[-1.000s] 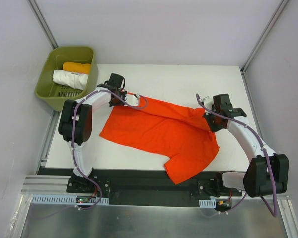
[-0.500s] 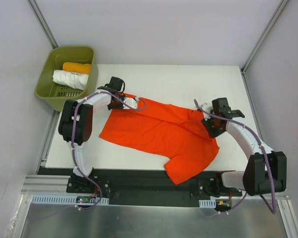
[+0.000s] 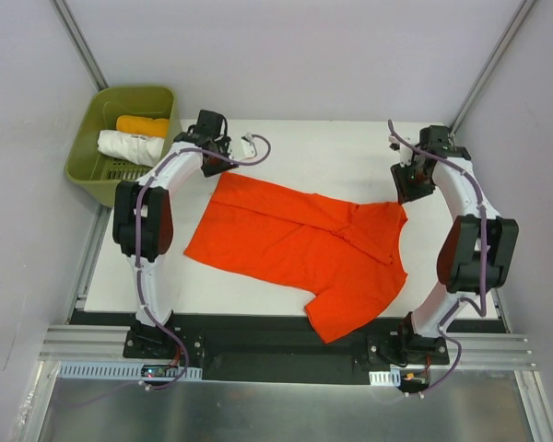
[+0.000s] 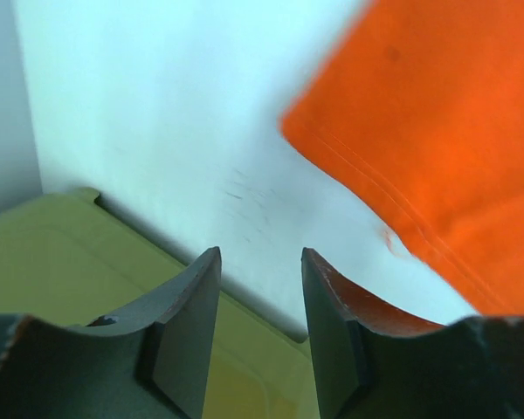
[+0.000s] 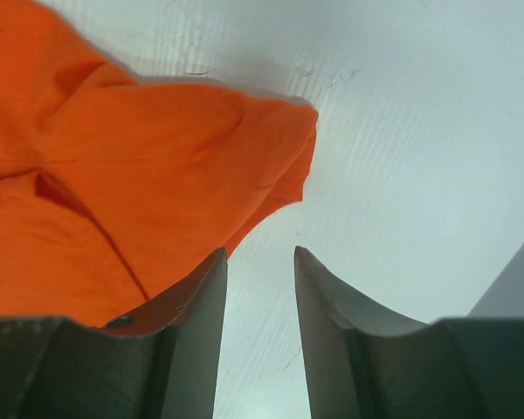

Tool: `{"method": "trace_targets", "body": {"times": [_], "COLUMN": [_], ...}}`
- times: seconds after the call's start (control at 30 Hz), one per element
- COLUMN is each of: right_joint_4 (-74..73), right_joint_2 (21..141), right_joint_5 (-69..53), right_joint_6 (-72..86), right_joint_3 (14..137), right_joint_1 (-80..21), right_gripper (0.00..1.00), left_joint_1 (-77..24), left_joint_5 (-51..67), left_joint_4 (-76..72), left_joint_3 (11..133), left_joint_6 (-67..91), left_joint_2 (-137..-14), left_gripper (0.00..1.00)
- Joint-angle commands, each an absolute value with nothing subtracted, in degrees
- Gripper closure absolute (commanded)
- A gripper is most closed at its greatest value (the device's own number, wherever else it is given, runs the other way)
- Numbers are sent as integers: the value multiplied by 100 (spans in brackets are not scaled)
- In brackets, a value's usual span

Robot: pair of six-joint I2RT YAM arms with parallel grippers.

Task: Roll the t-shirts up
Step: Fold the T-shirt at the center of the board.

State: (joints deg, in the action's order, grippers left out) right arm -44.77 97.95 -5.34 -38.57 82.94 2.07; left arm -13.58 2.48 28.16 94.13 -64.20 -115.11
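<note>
Top external view: red-orange t-shirt (image 3: 286, 244) lies on white table (image 3: 332, 147); left gripper (image 4: 260, 255) and right gripper (image 5: 259, 253) narrowly parted, both empty.

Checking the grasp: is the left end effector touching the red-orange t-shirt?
Apart. Left wrist view shows bare table between the left end effector and the red-orange t-shirt.

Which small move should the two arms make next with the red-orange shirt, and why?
Probably lower each open gripper, left gripper and right gripper, onto the nearest far corner of the red-orange shirt. Both are empty, and the shirt lies spread and unrolled on the table.
</note>
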Motion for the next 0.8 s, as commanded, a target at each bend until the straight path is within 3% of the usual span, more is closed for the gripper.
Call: {"method": "trace_targets", "body": {"times": [0.0, 0.13, 0.33, 0.77], "right_joint_4": [-4720, -4720, -4799, -5054], "right_joint_2": [10440, 11090, 11557, 12278], "right_joint_5": [-598, -650, -914, -2223], "right_joint_6": [-3735, -3639, -3367, -2725], "right_joint_3": [8805, 9131, 9685, 9976], "right_joint_1": [334, 474, 729, 1011], "right_gripper": [60, 61, 63, 71], "left_joint_1": [-1424, -1433, -1433, -1441], "left_joint_5": [422, 475, 589, 343], "left_joint_4": [3383, 3603, 3981, 4518], "left_joint_3": [10474, 10906, 11443, 12182], "left_joint_6": [-5064, -4467, -3947, -3560], "left_joint_2": [-12180, -12594, -13086, -13720], "left_gripper": [63, 76, 85, 90]}}
